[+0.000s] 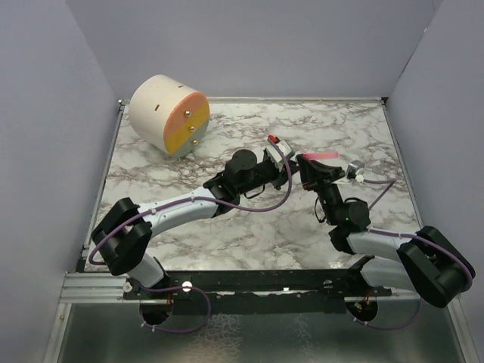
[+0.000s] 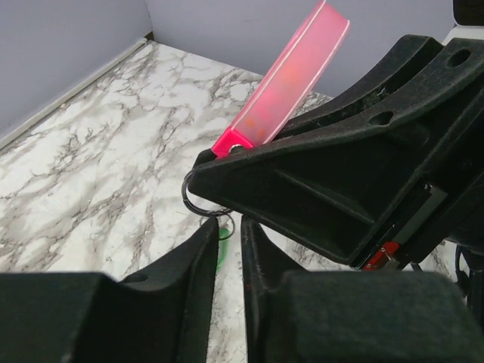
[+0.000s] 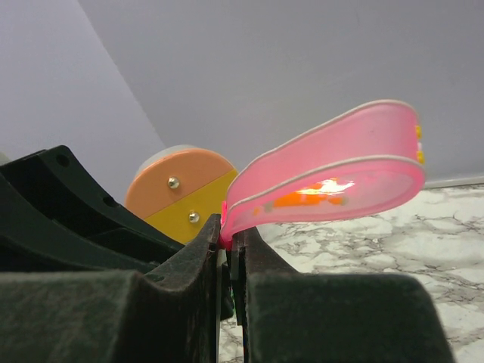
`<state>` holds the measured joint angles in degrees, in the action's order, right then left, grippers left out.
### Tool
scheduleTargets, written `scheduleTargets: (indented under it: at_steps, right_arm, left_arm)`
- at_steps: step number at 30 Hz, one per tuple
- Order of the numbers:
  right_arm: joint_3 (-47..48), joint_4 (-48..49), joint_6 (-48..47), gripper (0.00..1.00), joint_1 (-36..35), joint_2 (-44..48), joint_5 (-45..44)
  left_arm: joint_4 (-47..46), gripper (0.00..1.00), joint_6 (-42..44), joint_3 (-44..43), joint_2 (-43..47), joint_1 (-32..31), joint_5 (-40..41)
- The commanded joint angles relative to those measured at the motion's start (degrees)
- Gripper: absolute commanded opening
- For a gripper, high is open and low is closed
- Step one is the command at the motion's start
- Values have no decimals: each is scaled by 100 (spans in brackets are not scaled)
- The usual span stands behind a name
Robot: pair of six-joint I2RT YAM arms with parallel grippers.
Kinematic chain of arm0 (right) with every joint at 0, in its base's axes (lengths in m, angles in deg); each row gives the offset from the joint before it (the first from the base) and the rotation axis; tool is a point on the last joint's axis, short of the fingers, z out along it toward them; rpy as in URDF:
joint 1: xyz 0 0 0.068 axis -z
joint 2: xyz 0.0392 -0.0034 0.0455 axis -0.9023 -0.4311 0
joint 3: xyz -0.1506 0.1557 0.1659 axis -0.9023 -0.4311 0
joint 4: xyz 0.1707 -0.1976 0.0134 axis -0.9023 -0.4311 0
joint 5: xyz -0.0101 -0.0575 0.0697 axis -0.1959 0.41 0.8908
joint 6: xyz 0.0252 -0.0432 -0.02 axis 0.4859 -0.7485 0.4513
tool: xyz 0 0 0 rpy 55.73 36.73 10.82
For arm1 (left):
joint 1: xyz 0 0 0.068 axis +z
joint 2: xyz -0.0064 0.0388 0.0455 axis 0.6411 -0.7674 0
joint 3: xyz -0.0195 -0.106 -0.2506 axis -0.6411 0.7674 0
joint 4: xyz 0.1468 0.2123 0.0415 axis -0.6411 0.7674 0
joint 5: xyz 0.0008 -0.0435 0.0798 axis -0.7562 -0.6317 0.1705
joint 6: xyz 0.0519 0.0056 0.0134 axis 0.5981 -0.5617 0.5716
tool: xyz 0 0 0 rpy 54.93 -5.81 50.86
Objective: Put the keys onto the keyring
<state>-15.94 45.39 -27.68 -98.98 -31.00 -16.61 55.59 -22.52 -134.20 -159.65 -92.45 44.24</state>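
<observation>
My right gripper (image 3: 227, 227) is shut on the base of the keyring's pink strip (image 3: 333, 178), which sticks up and to the right. In the left wrist view the same strip (image 2: 291, 76) rises from the right gripper's black fingers (image 2: 318, 189), and the thin metal ring (image 2: 193, 203) hangs below them. The tiny green key (image 2: 219, 255) hangs just under the ring, against the inner face of my left finger. My left gripper (image 2: 229, 225) stands slightly open, with marble showing through the narrow gap. From above, both grippers (image 1: 296, 161) meet at mid-table under the strip (image 1: 321, 155).
A cream cylinder with an orange and yellow face (image 1: 168, 113) lies at the back left of the marble table (image 1: 227, 234); it shows behind my right fingers too (image 3: 178, 193). Grey walls close in the back and both sides.
</observation>
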Motion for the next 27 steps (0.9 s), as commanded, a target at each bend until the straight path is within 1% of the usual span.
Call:
scheduleTargets:
  at_steps: [1, 3, 4, 5, 9, 15, 20, 27]
  right_arm:
    - [161, 1865, -139, 1, -37, 105, 192]
    - [170, 1867, -174, 1, -37, 145, 208]
    - [154, 1853, -243, 1, -37, 198, 252]
    - [146, 1849, -255, 1, -37, 221, 257]
    - [111, 1844, -361, 1, -36, 281, 329]
    - [20, 1813, -463, 1, -37, 384, 488]
    - [-177, 1758, -481, 1, -35, 647, 718]
    - [-401, 1757, -498, 1, -37, 1024, 1100]
  left_arm:
    - [-249, 25, -109, 131, 12, -30, -174]
    - [-249, 29, -100, 194, 68, -27, -108]
    - [-249, 32, -76, 335, 290, -20, 44]
    - [-251, 34, -51, 390, 381, -23, 107]
    - [-279, 35, 64, 641, 855, -23, 433]
    - [-328, 40, 221, 972, 1428, 7, 840]
    - [-431, 40, 235, 1151, 1501, 57, 744]
    - [-1077, 40, 263, 1389, 1400, 68, 256]
